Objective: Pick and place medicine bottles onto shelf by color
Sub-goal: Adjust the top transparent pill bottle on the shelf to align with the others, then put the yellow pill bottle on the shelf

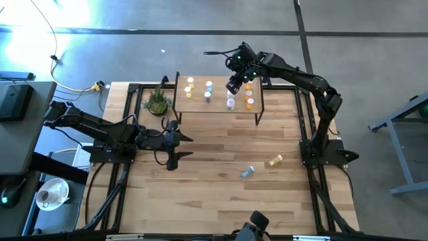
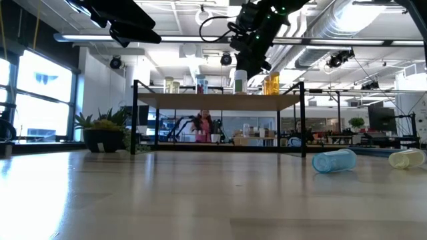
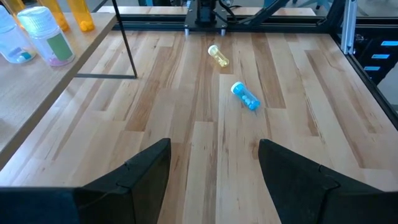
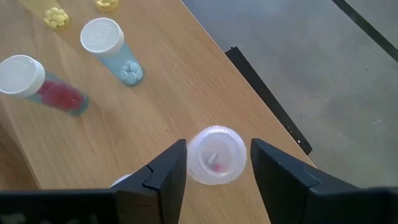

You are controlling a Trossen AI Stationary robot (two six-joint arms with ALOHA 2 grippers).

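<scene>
A: Medicine bottles (image 1: 208, 90) stood upright on the shelf (image 1: 217, 107) at the far side of the worktop (image 1: 214, 187), in short rows. Two more lay on their sides on the worktop nearer the right arm, a blue bottle (image 1: 247, 172) and a yellow bottle (image 1: 274, 161) just beside it.

B: Where was the right hand (image 1: 233, 86)?

A: Over the shelf, pointing down at a pale bottle with a white cap (image 4: 216, 155). Its fingers (image 4: 165, 171) stood either side of that cap with a sliver of gap on both sides, so they were parted and not gripping it.

B: And the left hand (image 1: 179, 146)?

A: High over the worktop in front of the shelf, fingers (image 3: 146, 165) spread wide, holding nothing.

B: Anything else up there?

A: A small potted plant (image 1: 158, 100) just beside the shelf's left end.
</scene>
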